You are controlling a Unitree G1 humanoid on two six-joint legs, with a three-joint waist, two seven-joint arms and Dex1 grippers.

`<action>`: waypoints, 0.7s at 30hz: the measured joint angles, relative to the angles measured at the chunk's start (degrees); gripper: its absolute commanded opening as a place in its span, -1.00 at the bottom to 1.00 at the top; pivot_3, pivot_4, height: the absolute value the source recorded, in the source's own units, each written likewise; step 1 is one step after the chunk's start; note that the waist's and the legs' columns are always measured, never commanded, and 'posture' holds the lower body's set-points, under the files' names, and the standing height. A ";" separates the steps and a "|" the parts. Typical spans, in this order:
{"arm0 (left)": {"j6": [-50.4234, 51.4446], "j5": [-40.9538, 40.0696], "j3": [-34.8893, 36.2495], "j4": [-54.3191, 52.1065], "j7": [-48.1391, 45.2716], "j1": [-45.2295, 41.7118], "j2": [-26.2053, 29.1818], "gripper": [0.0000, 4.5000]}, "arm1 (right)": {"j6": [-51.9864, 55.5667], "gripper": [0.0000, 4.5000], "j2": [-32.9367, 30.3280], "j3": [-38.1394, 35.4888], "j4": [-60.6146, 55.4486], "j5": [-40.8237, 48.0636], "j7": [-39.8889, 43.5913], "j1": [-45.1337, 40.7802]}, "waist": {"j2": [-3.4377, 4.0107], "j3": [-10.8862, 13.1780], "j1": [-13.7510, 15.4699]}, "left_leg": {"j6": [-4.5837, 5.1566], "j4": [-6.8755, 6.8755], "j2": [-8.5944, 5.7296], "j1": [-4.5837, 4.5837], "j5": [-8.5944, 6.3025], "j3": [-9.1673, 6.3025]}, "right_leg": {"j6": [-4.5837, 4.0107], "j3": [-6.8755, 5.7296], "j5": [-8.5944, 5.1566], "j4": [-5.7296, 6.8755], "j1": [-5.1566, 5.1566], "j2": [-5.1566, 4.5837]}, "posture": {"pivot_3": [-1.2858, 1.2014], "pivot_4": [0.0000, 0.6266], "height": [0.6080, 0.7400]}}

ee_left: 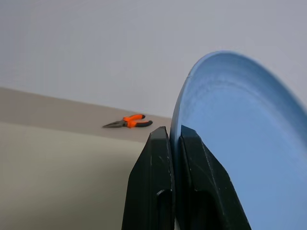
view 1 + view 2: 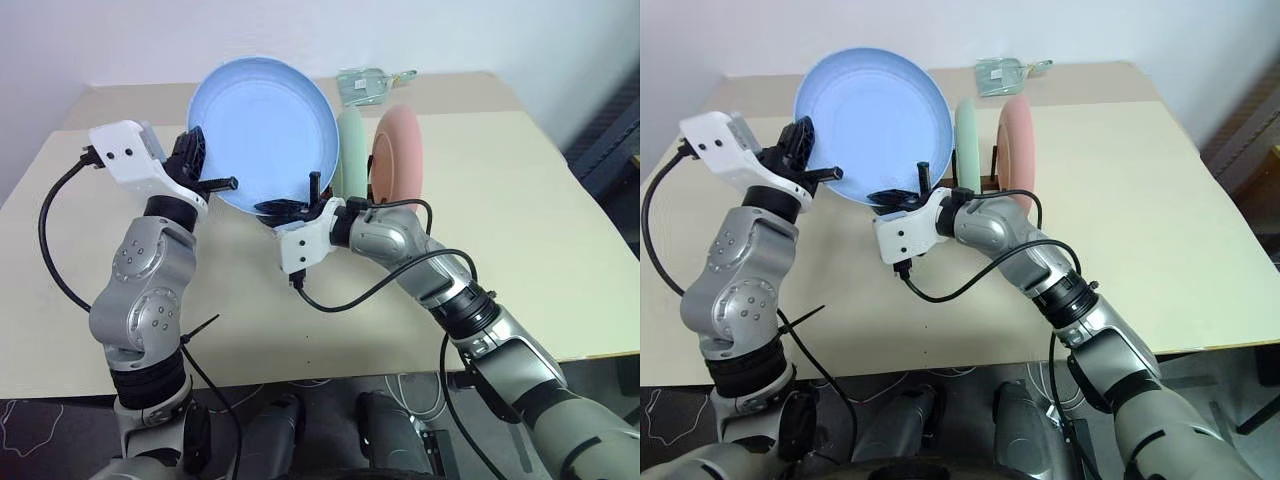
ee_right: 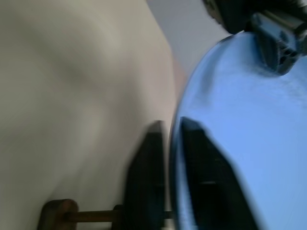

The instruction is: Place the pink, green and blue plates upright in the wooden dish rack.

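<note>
The light blue plate (image 2: 265, 125) is held up off the table, tilted nearly on edge, its hollow side facing me. My left gripper (image 2: 207, 168) is shut on the plate's left rim; in the left wrist view its fingers (image 1: 160, 158) pinch the blue plate (image 1: 249, 143). My right gripper (image 2: 296, 198) is shut on the bottom rim, one finger on each side of the blue plate (image 3: 249, 120). Just right of it, the green plate (image 2: 350, 150) and the pink plate (image 2: 400, 150) stand upright in the wooden dish rack (image 2: 990, 184), which is mostly hidden.
The beige table (image 2: 500, 250) reaches a white wall at the back. A grey-green packet (image 2: 368, 85) lies at the far edge behind the plates. Orange-handled pliers (image 1: 128, 122) lie further off on the tabletop. Black cables hang from both wrists.
</note>
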 measured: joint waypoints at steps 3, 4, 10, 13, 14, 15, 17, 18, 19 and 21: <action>-0.01 -0.17 0.43 -0.12 -0.13 0.46 0.16 -1.00 | 0.19 -0.99 0.49 0.44 0.20 -1.36 -0.18 0.00 | 0.00 0.01 0.18 | -0.01 0.01 0.01 -0.01 0.01 -0.02 | -0.01 -0.01 0.00 0.00 0.01 0.02 | 0.03 -0.52 0.98; -0.03 -0.26 0.56 -0.12 -0.24 0.52 0.16 -0.86 | 0.14 -1.00 0.56 0.52 0.20 -1.89 -0.32 0.00 | 0.00 0.01 0.24 | -0.01 0.02 0.01 -0.01 0.01 -0.01 | -0.01 -0.01 0.00 -0.01 0.01 0.02 | 0.03 -0.52 0.98; -1.95 -2.10 1.33 -0.73 -0.88 0.88 -0.99 0.34 | -0.64 -1.00 0.57 0.83 1.92 -4.56 -1.64 -0.03 | 0.00 0.01 0.28 | -0.02 0.02 0.01 -0.01 0.01 -0.01 | -0.01 -0.01 0.00 -0.01 0.02 0.02 | 0.03 -0.52 0.98; -5.07 -2.67 3.91 -0.69 0.88 -1.22 -1.94 0.78 | -1.61 -1.00 0.50 0.90 2.44 -4.94 -2.05 -0.09 | 0.00 0.01 0.15 | -0.03 0.01 0.04 0.00 0.02 -0.01 | -0.03 -0.01 0.01 -0.01 0.01 0.04 | 0.03 -0.52 0.98; -6.57 -2.40 5.28 -0.55 1.83 -2.46 -1.63 0.78 | -2.19 -1.00 0.46 0.90 2.86 -4.93 -2.23 -0.19 | 0.00 0.01 0.07 | -0.05 0.00 0.04 0.00 0.02 -0.01 | -0.04 -0.01 0.02 -0.01 0.00 0.05 | 0.03 -0.52 0.98; -8.09 -1.82 6.85 -0.29 2.57 -3.48 -0.63 0.78 | -2.68 -1.00 0.44 0.90 3.09 -4.93 -2.37 -0.30 | 0.00 0.01 -0.03 | -0.06 -0.01 0.05 0.00 0.03 0.00 | -0.05 0.00 0.03 -0.01 -0.01 0.05 | 0.03 -0.52 0.98; -10.76 0.97 8.94 0.74 3.47 -3.88 2.77 0.78 | -3.74 -1.00 0.43 0.86 3.48 -4.80 -2.64 -0.63 | 0.00 0.01 -0.08 | -0.11 -0.03 0.06 0.02 0.06 0.02 | -0.05 0.00 0.03 0.00 -0.01 0.06 | 0.03 -0.52 0.98; -11.92 2.92 9.84 1.89 4.08 -3.75 4.65 0.78 | -4.14 -1.00 0.47 0.72 3.65 -4.54 -2.85 -0.75 | 0.00 0.01 -0.04 | -0.13 -0.04 0.06 0.02 0.06 0.01 | -0.05 0.00 0.03 -0.01 -0.02 0.06 | 0.03 -0.52 0.98; -13.10 4.85 11.20 3.26 4.61 -3.35 6.32 0.78 | -4.65 -1.00 0.61 0.23 3.86 -3.83 -2.92 -0.77 | 0.00 0.01 -0.03 | -0.13 -0.04 0.06 0.02 0.07 0.01 | -0.06 0.00 0.03 -0.01 -0.02 0.07 | 0.03 -0.52 0.98; -16.10 10.22 14.37 7.26 5.54 -0.27 11.64 0.78 | -5.77 -1.00 1.61 -1.89 3.84 0.99 -2.91 -0.76 | 0.01 0.02 -0.19 | -0.13 -0.12 0.07 0.02 0.07 0.04 | -0.08 0.05 0.04 -0.02 -0.07 0.08 | 0.03 -0.52 0.98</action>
